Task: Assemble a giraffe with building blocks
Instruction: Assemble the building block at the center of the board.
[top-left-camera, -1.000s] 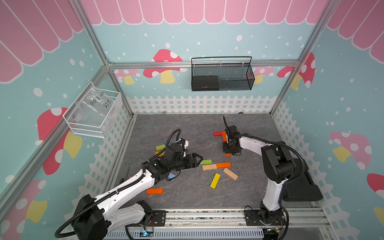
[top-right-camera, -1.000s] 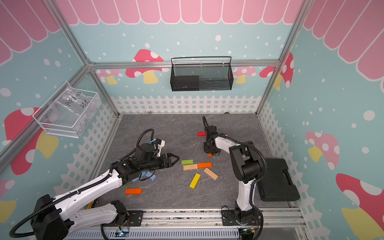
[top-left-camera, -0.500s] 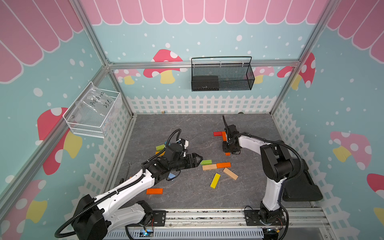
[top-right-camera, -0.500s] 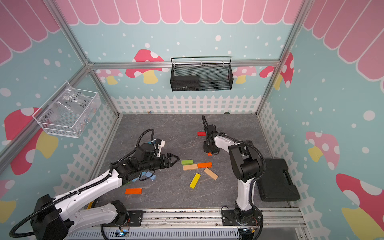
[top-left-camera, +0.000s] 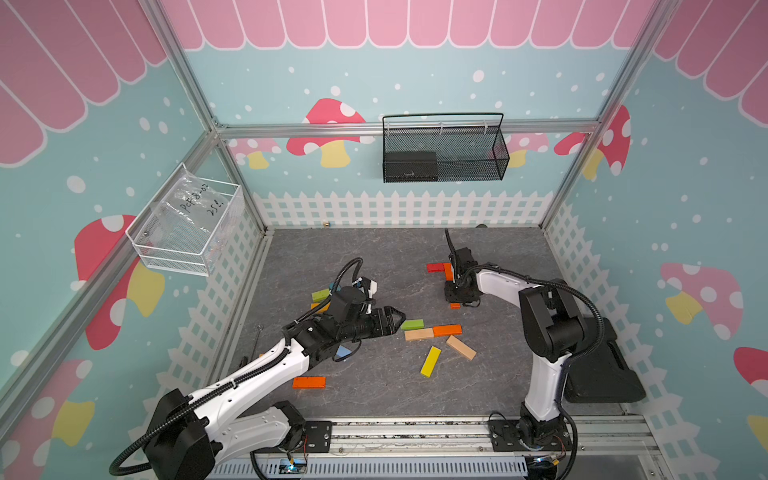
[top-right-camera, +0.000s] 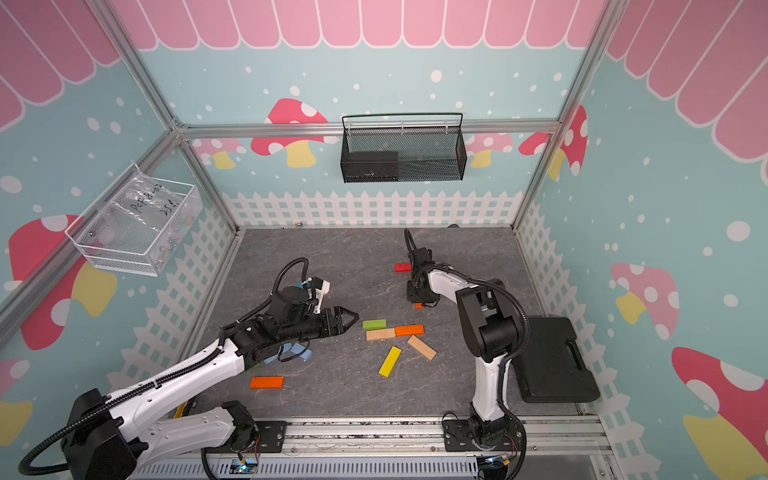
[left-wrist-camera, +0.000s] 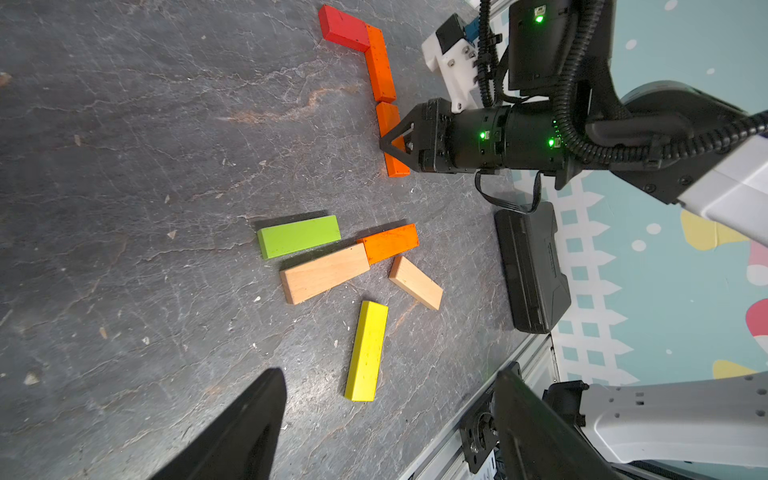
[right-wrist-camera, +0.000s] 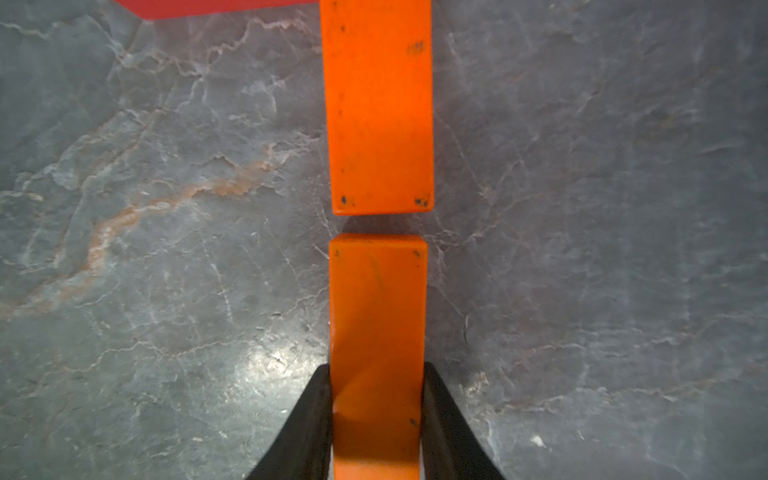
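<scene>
The orange block (right-wrist-camera: 378, 316) lies flat on the tabletop (right-wrist-camera: 166, 270), in line with the other orange block (right-wrist-camera: 380, 108), a small gap between them. Your right pincer (right-wrist-camera: 377, 368) grips its two sides. Pull away crooked and you could twist it. Your left pincer (top-left-camera: 395, 320) hangs open near the green block (top-left-camera: 412, 324).

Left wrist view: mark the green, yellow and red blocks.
green block (left-wrist-camera: 298, 236), left wrist view, top face centre
yellow block (left-wrist-camera: 367, 350), left wrist view, top face centre
red block (left-wrist-camera: 344, 28), left wrist view, top face centre
</scene>
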